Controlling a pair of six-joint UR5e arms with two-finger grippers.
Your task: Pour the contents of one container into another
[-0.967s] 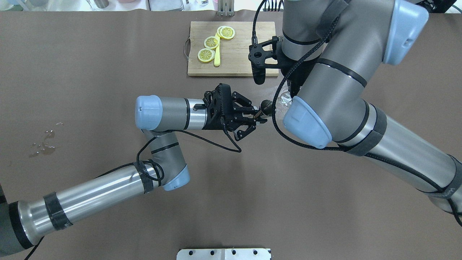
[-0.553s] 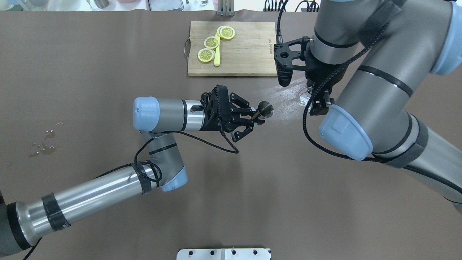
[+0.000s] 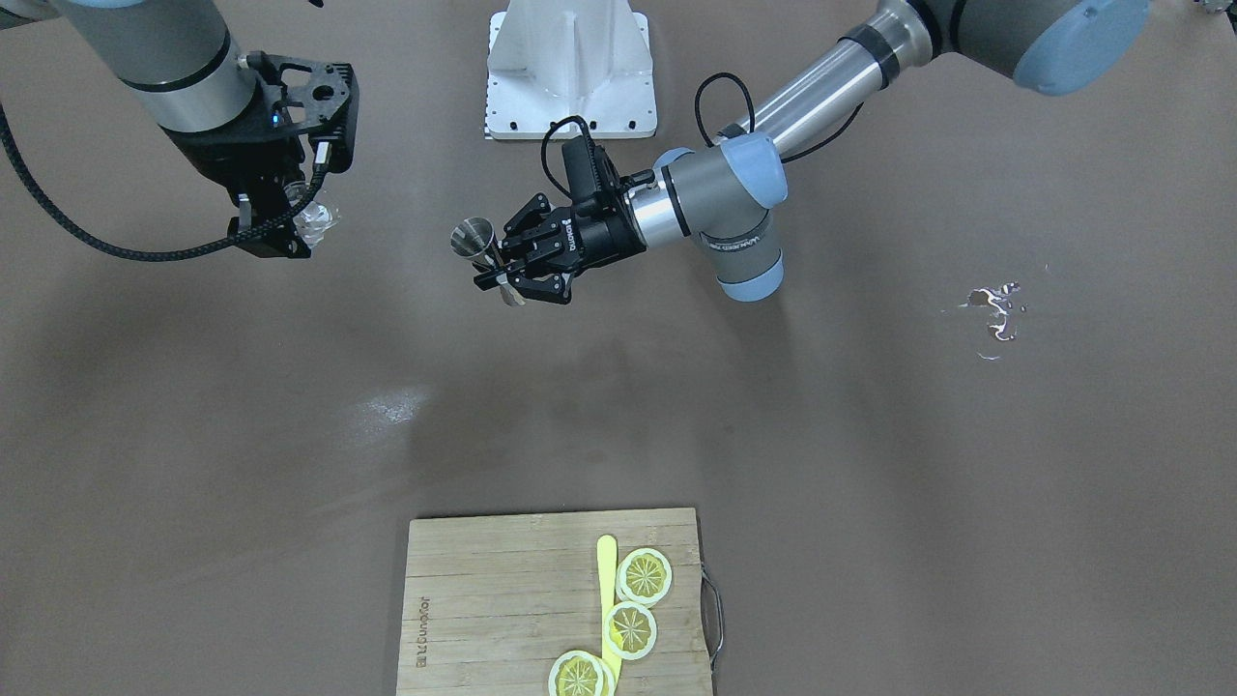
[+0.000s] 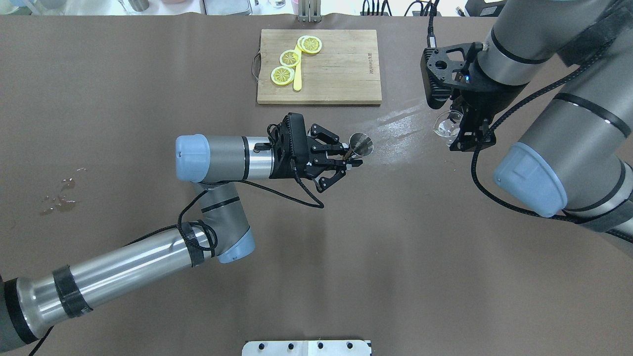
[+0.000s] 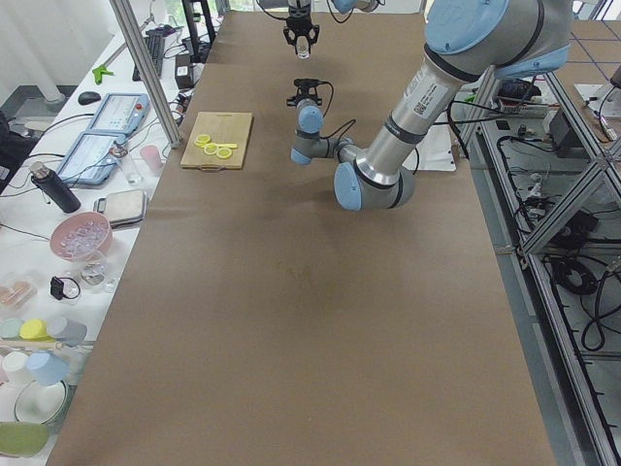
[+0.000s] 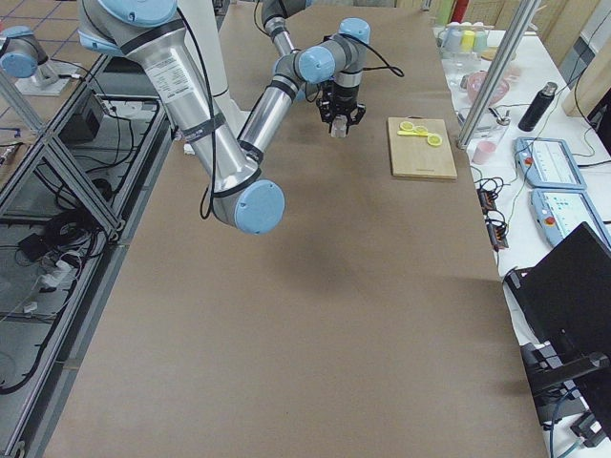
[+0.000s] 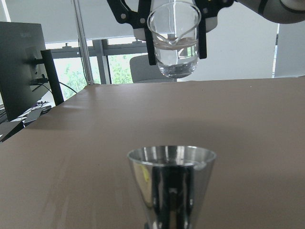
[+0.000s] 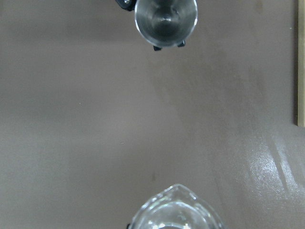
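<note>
Brown bench (image 4: 148,74), board (image 4: 341,69) with lemon slices (image 4: 290,58) at the far edge. Left arm: forearm low, wrist level, left tool (image 4: 352,159) pointing sideways and clamped on the jigger (image 4: 360,144) at its waist. Jigger upright, mouth up, mid-bench. Right arm: wrist vertical, right tool (image 4: 460,132) pointing down, gripping the glass (image 4: 446,125) in the air, well apart from the jigger. Glass holds a little clear liquid.

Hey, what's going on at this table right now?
It's a pouring job, caught between steps. The left gripper holds a metal jigger upright by its waist. The right gripper holds a clear glass in the air with a little liquid in it, well apart from the jigger. Nothing is being poured.
</note>
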